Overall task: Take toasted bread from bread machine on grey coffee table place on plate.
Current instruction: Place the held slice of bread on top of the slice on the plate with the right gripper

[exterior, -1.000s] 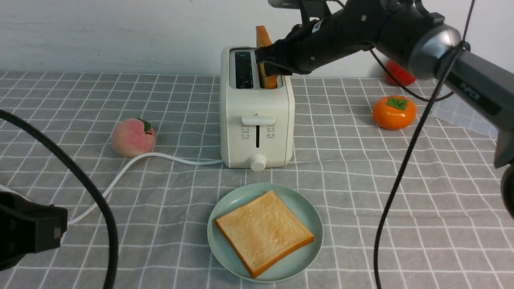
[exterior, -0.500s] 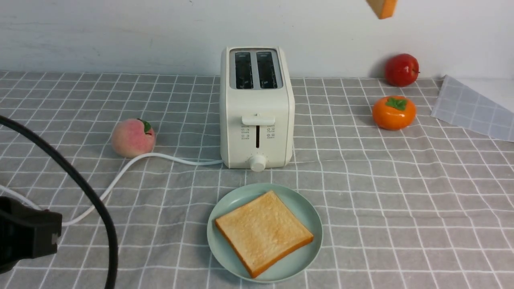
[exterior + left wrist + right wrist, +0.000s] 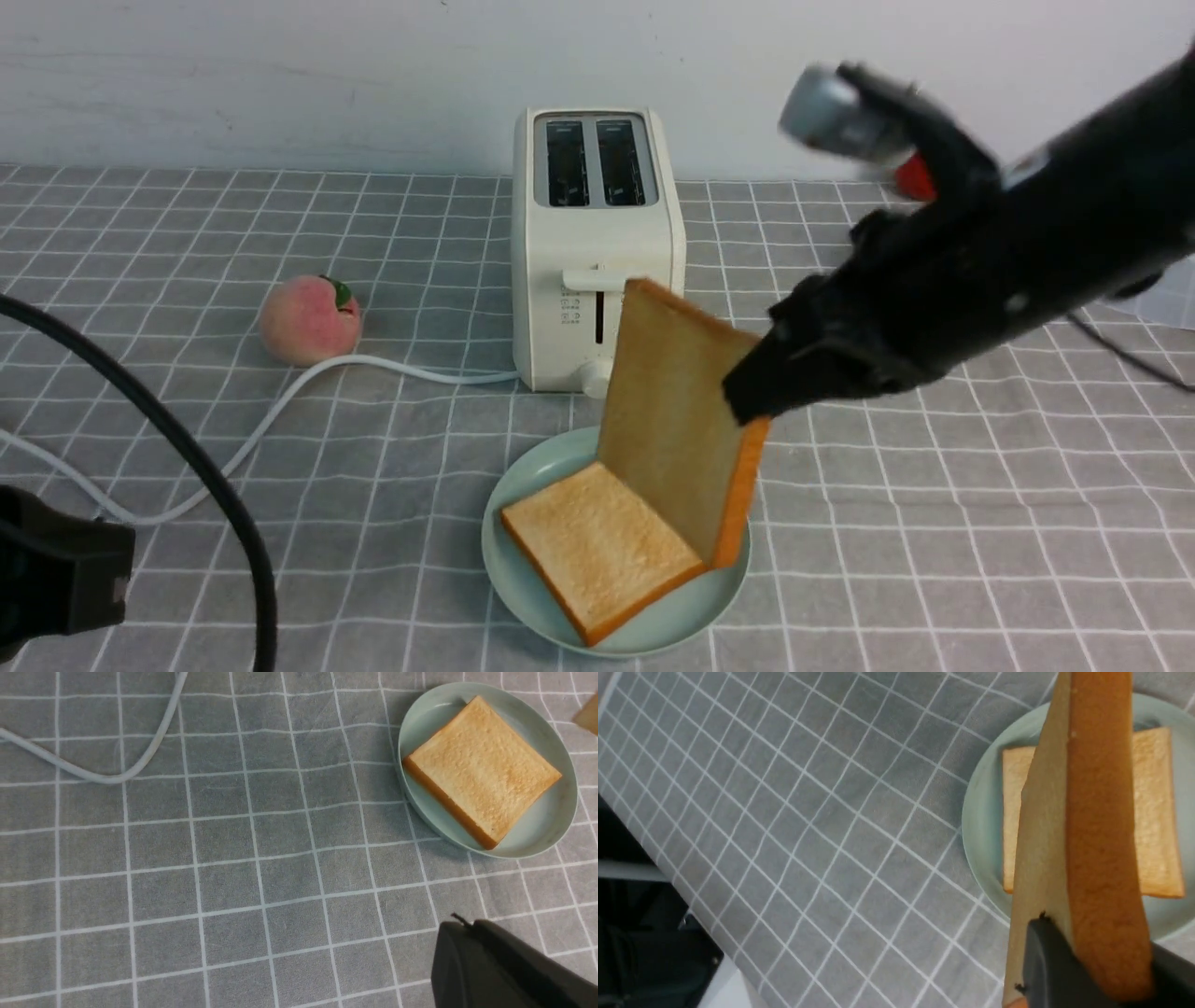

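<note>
- Toast slice (image 3: 672,411) stands on edge, tilted, gripped at its upper right crust by the right hand (image 3: 747,392); the hand is clenched on it.
- Right wrist view: dark fingers (image 3: 1050,961) pinch the slice (image 3: 1097,858) across its thickness, with the orange-brown crust edge facing the camera.
- Held slice hangs over the right half of the plate (image 3: 499,551), in front of the bread machine (image 3: 597,233).
- Second slice (image 3: 588,551) lies flat on the plate, a corner pointing at the camera.
- From the front the held slice's lower edge looks close to the flat one; contact cannot be told. In the left wrist view the flat slice (image 3: 481,770) has its whole top face bare.
- Bread machine is upright on the table (image 3: 934,523) behind the plate, both slots dark with no toast, lever and knob facing front.
- White cord (image 3: 308,383) runs from the machine across the cloth to the left, passing just in front of a peach (image 3: 308,320).
- Left hand (image 3: 472,956) is well above the table at the near left, well apart from the plate, clenched.
</note>
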{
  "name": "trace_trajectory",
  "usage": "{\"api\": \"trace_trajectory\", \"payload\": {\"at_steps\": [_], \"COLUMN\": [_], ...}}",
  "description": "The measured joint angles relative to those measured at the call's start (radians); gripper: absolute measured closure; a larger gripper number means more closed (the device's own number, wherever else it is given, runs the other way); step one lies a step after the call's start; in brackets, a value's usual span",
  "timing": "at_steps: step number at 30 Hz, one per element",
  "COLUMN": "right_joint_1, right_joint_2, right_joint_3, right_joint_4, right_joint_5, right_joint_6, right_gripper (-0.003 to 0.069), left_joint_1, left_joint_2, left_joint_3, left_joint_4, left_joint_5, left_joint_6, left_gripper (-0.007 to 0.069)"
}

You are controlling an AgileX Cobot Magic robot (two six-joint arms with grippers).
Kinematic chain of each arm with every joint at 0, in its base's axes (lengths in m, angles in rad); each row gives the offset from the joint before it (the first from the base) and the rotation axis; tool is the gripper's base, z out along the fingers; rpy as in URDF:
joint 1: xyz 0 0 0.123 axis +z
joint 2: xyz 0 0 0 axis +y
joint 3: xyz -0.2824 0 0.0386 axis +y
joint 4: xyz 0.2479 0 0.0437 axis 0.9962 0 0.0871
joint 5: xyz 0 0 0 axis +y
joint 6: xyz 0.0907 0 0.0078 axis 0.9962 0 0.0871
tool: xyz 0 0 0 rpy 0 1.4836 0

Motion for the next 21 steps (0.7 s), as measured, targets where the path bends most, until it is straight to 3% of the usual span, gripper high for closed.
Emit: {"api": "trace_trajectory", "payload": {"at_steps": [5, 9, 17, 21], "right_joint_1": [0.000, 0.000, 0.000, 0.000], "right_joint_2": [0.143, 0.237, 0.304, 0.304], "right_joint_3": [0.047, 0.047, 0.048, 0.048], "right_joint_4": [0.215, 0.309, 0.307, 0.231], "right_joint_5": [-0.120, -0.163, -0.171, -0.164], "right_joint_6": [-0.131, -0.202, -0.205, -0.126], "right_gripper": [0.0561, 0.0561, 0.0561, 0.0475], "left_joint_1": [0.000, 0.000, 0.000, 0.000], "left_joint_2": [0.000, 0.000, 0.000, 0.000], "left_joint_3": [0.000, 0.000, 0.000, 0.000], "left_joint_4": [0.003, 0.004, 0.004, 0.004], "left_joint_5": [0.018, 0.026, 0.028, 0.028], "left_joint_6": [0.011, 0.012, 0.014, 0.015], "left_gripper": [0.0638, 0.0638, 0.0638, 0.0638]}}
